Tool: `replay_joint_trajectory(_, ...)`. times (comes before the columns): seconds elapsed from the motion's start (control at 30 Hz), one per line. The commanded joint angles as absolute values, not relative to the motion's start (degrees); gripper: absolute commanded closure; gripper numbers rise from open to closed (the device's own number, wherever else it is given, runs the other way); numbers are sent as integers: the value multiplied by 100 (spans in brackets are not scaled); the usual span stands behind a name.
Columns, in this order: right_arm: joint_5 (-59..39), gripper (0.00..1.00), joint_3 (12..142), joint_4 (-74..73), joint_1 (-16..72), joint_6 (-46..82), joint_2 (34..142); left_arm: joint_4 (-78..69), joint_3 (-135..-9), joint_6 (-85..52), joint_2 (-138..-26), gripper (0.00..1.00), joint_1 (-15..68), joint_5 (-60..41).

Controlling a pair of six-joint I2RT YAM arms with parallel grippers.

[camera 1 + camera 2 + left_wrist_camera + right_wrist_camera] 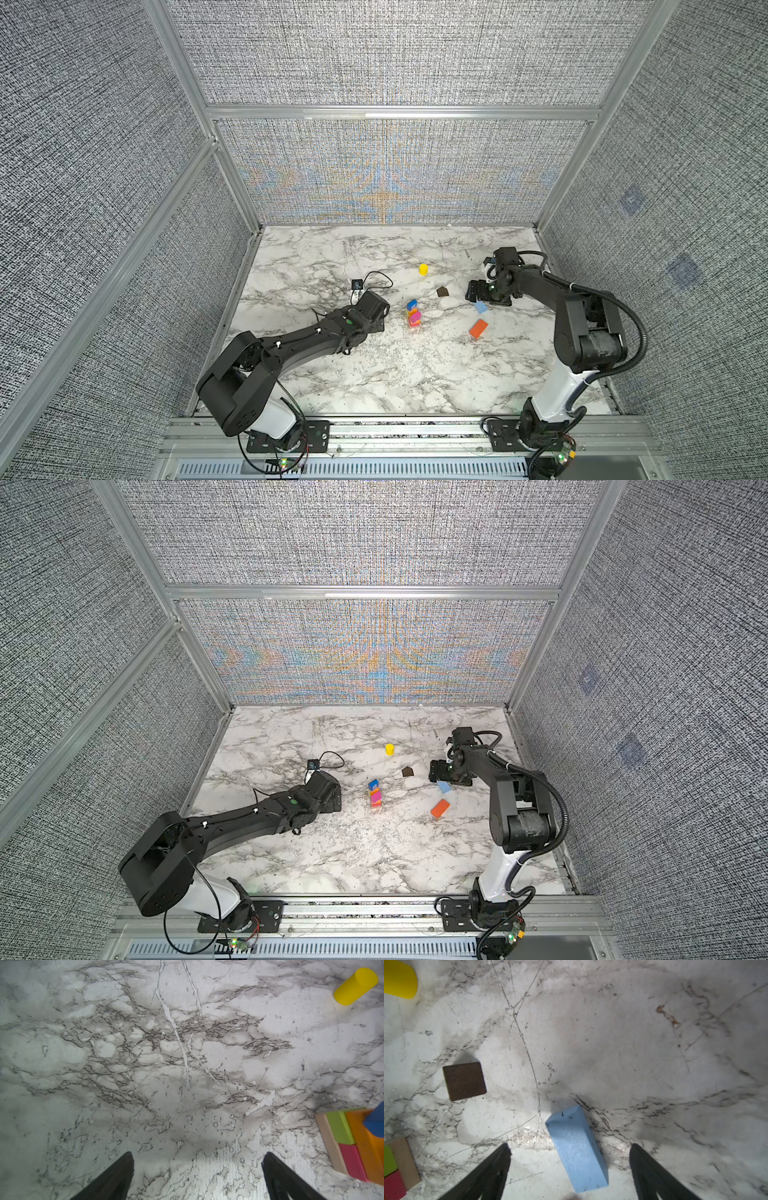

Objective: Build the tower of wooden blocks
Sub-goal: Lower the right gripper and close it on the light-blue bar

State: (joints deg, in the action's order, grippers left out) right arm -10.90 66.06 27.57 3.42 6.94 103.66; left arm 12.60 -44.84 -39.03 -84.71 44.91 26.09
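L gripper [198, 1154] is hanging wide open, gripping nothing, over the marble table [374, 374] left of the tower [413, 312], which is standing near mid-table. R gripper [570, 1146] is hovering wide open too, light blue block [577, 1151] lying btwn its fingers, untouched.

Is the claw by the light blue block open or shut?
Open. The right gripper holds its fingers wide apart, the light blue block between them, untouched.
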Motion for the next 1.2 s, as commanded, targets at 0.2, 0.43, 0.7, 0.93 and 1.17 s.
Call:
replay_joint_trajectory(0.2,-1512,23,6636,3006,481,695,10540,1177,-4272,-4083,-8217,1,4482,2911)
replay_joint_trajectory(0.43,-1445,39,6680,3142,581,763,10634,1431,-4401,-4293,-8052,1,4465,2856)
replay_joint_trajectory(0.7,-796,40,6791,3306,780,904,10683,1718,-4514,-4241,-7863,1,4464,2641)
replay_joint_trajectory(0.93,-310,44,6941,3532,948,1020,10782,1762,-4355,-4131,-7582,1,4456,2730)
replay_joint_trajectory(1.17,244,53,7066,3786,1156,1099,10849,1841,-4423,-4166,-7737,1,4447,2716)
